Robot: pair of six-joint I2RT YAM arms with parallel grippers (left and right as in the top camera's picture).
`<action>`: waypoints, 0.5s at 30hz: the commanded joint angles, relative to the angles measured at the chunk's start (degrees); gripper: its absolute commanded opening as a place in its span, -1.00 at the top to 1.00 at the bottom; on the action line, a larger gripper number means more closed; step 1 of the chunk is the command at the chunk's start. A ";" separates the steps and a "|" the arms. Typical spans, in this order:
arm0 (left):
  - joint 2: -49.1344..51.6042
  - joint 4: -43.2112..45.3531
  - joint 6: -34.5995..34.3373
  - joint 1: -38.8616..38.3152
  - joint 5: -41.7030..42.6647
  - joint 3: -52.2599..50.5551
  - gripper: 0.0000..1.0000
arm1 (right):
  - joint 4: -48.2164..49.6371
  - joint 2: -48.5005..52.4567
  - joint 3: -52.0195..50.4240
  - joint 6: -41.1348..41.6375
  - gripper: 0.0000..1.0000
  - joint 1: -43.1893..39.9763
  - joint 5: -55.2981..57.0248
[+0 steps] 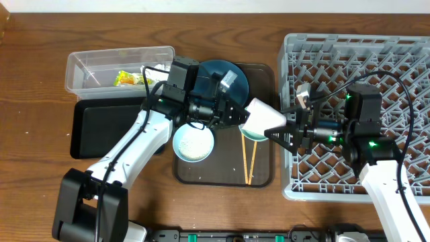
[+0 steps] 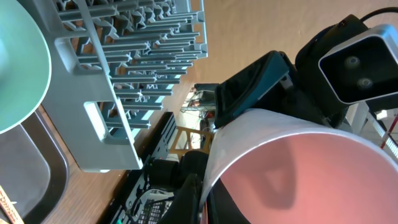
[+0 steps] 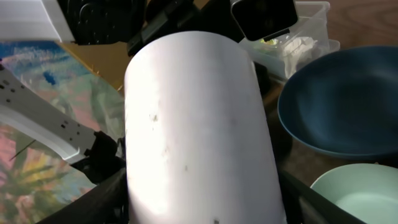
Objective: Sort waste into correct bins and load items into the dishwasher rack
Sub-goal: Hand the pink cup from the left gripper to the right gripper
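Observation:
The small pink-white cup point(image 1: 263, 114) hangs on its side above the brown serving tray, between both grippers. My left gripper point(image 1: 240, 113) is shut on its rim; the left wrist view shows a finger point(image 2: 202, 199) over the rim and the pink inside point(image 2: 311, 174). My right gripper point(image 1: 275, 131) is closing on the white outer wall, a finger on each side point(image 3: 202, 199). The mint green bowl point(image 1: 252, 134) lies under the cup. The dark blue dish point(image 1: 225, 77), the pale blue-white bowl holding rice point(image 1: 193, 143) and the chopsticks point(image 1: 250, 161) sit on the tray. The grey rack point(image 1: 376, 60) is right.
The clear tub point(image 1: 101, 67) at the back left holds the yellow-green wrapper point(image 1: 125, 78) and white tissue point(image 3: 298, 50). The black tray point(image 1: 101, 128) lies in front of it. The brown serving tray point(image 1: 222, 176) sits in the middle, close to the rack's left wall.

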 commanded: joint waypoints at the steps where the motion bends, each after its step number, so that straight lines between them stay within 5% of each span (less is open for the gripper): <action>1: -0.09 0.37 -0.96 0.09 -1.18 0.68 0.88 | -0.22 0.07 1.07 -0.24 -0.21 1.11 -2.62; 6: -0.09 0.37 -0.76 0.09 -1.20 0.68 0.87 | -0.24 0.07 1.07 -0.24 -0.04 1.11 -2.38; 10: -0.09 0.15 8.13 0.09 -1.18 0.68 0.41 | -0.66 0.07 1.07 2.10 0.26 1.11 -0.11; 15: -0.33 -4.70 16.13 0.98 -9.68 0.68 0.17 | -0.90 0.04 1.07 7.65 0.66 1.11 5.53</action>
